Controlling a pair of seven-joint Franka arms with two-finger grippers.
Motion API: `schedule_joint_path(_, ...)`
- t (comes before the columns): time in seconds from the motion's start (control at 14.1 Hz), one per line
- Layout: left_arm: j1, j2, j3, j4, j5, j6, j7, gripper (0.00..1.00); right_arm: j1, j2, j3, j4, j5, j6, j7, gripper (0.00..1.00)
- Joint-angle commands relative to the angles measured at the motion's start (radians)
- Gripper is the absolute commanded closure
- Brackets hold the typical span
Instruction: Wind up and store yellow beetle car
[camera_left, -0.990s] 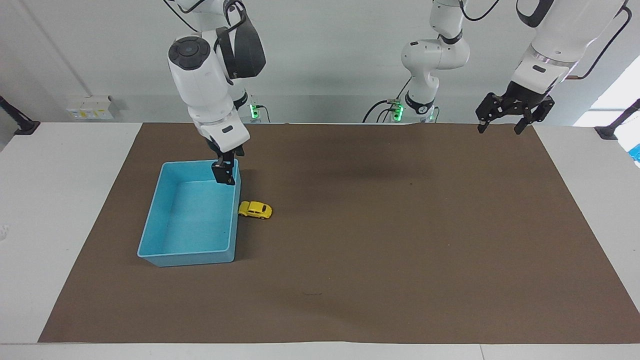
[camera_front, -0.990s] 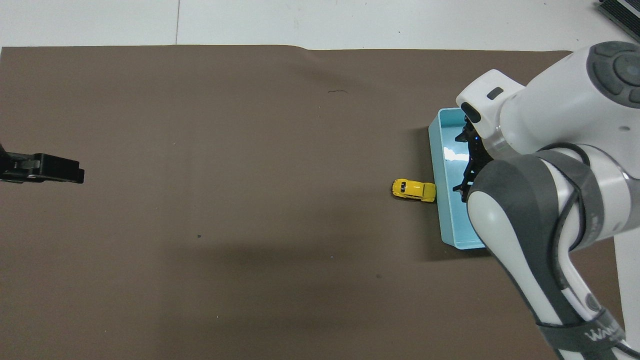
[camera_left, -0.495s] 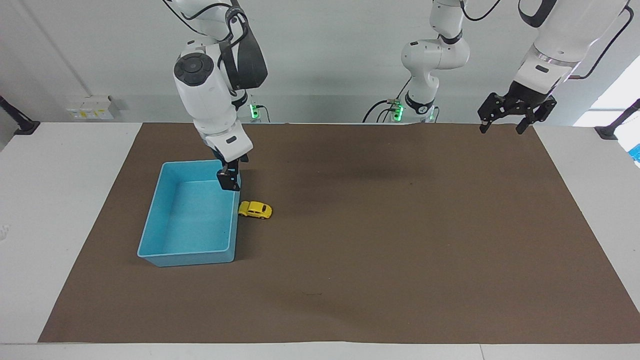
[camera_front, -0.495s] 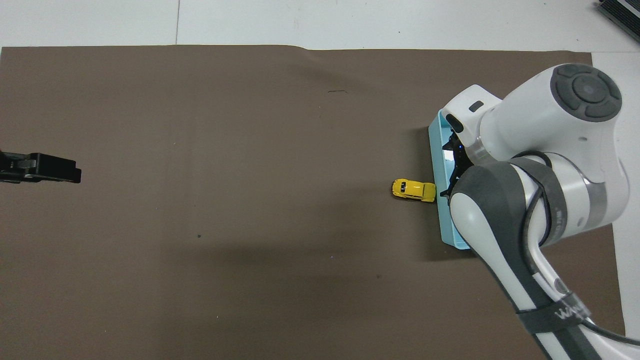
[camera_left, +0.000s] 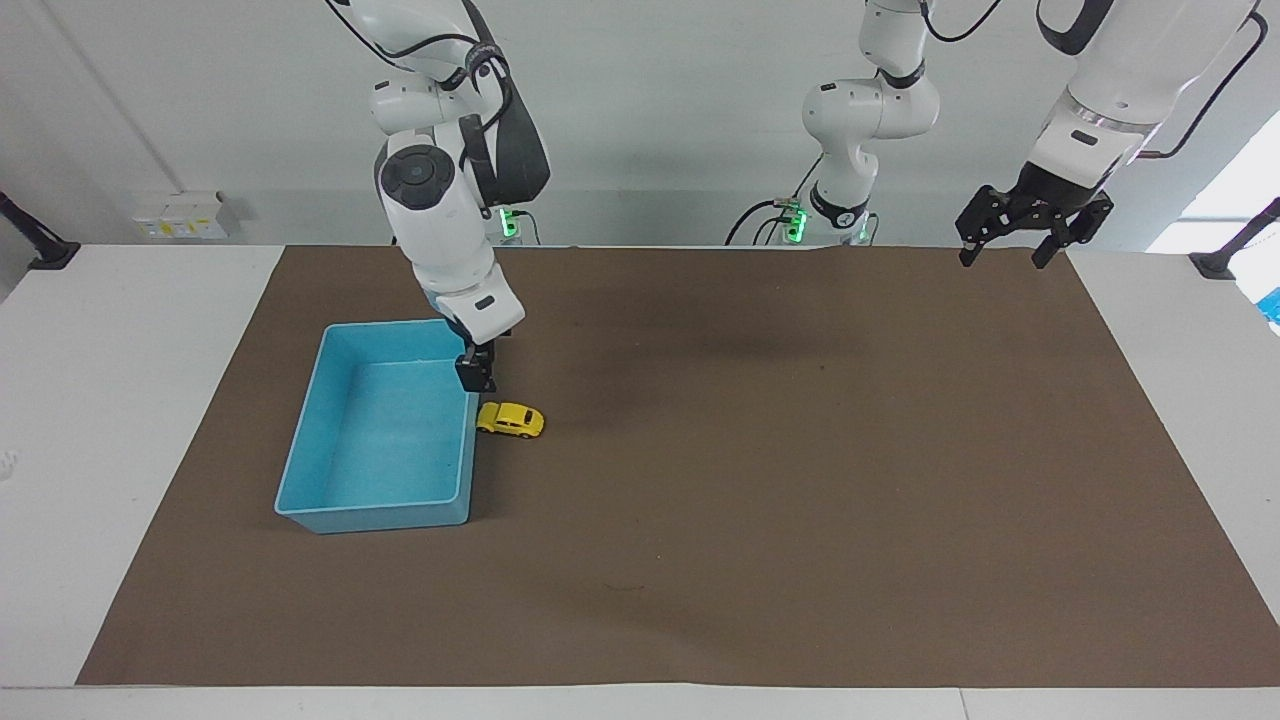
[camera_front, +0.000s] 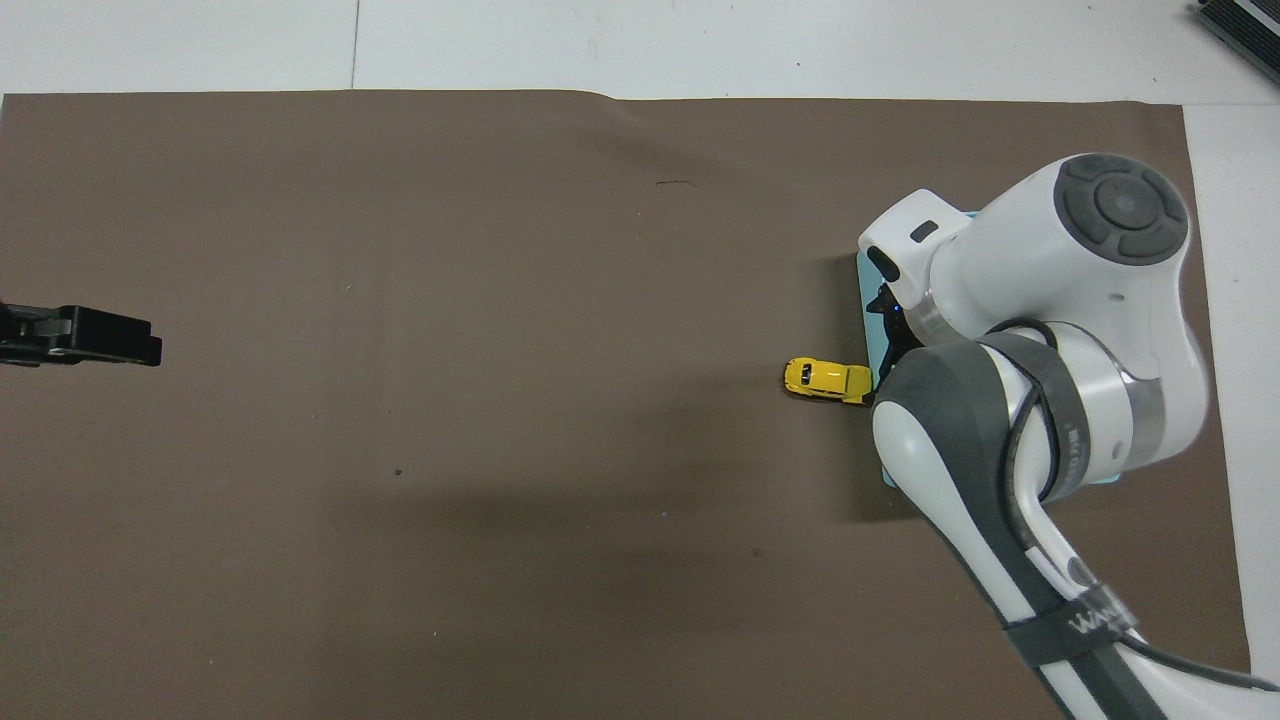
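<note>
Both end effectors (camera_left: 476, 374) (camera_left: 1003, 252) open, empty

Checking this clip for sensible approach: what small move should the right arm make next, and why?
Probably slide the right pincer off the blue tray rim until it is over the yellow beetle car, then lower. It hangs open above that rim, and the car sits untouched on the mat against the tray's outer wall.

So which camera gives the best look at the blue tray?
The facing view: the blue tray shows whole there, all four walls and its bare floor, with the yellow beetle car beside it on the mat. In the overhead view the right arm covers almost all of it; only slivers of rim show.
</note>
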Motion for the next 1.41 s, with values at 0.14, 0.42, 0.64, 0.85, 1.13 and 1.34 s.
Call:
schedule_joint_path(0.14, 0.009, -0.008, -0.002, -0.004, -0.016, -0.012, 0.006, 0.00, 0.003, 0.021, 0.005, -0.048, 0.021, 0.075, 0.014, 0.00)
schedule_joint_path(0.42, 0.009, -0.008, -0.002, -0.004, -0.016, -0.012, 0.006, 0.00, -0.002, 0.028, 0.003, -0.068, 0.021, 0.101, 0.014, 0.00)
schedule_joint_path(0.64, 0.009, -0.008, -0.002, -0.004, -0.016, -0.012, 0.006, 0.00, -0.008, 0.023, 0.003, -0.078, 0.018, 0.101, 0.012, 0.00)
schedule_joint_path(0.85, 0.009, -0.008, -0.001, -0.004, -0.016, -0.012, 0.006, 0.00, -0.009, 0.040, 0.003, -0.092, 0.010, 0.127, 0.012, 0.00)
schedule_joint_path(1.13, 0.009, -0.008, -0.001, -0.004, -0.016, -0.012, 0.006, 0.00, -0.005, 0.060, 0.003, -0.134, 0.007, 0.201, 0.009, 0.00)
schedule_joint_path(1.34, 0.009, -0.008, -0.002, -0.004, -0.016, -0.012, 0.006, 0.00, 0.000, 0.090, 0.003, -0.140, 0.006, 0.238, 0.011, 0.00)
